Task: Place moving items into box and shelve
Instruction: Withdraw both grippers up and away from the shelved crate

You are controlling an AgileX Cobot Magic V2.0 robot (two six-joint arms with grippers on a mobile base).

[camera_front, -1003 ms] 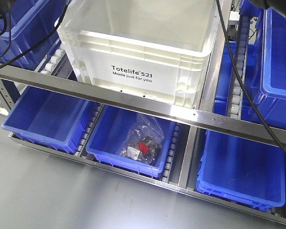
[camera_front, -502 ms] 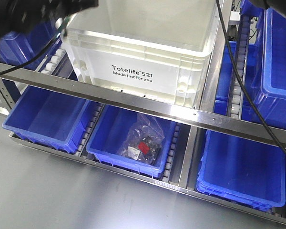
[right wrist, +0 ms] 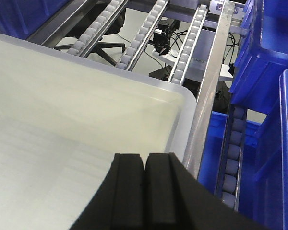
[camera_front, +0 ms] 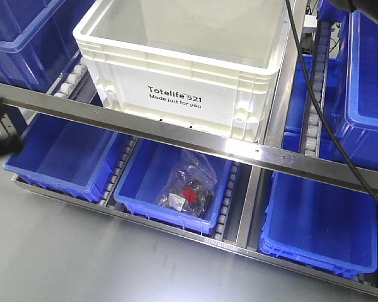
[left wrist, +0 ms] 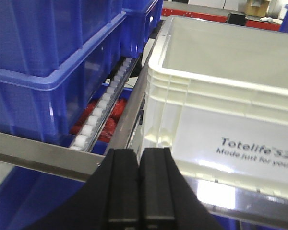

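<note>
White box (camera_front: 189,69) seated on the shelf rollers with its long side facing out, left gripper (left wrist: 139,191) empty with fingers pressed together well off to its left, right gripper (right wrist: 145,191) likewise closed over its far right rim, moving items nowhere visible

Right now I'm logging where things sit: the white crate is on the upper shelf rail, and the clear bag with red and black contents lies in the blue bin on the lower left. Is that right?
Not quite. The white crate does sit on the upper level, but the clear bag lies in the middle blue bin of the lower row, directly below the crate, not the left one. The front-facing view shows it.
</note>
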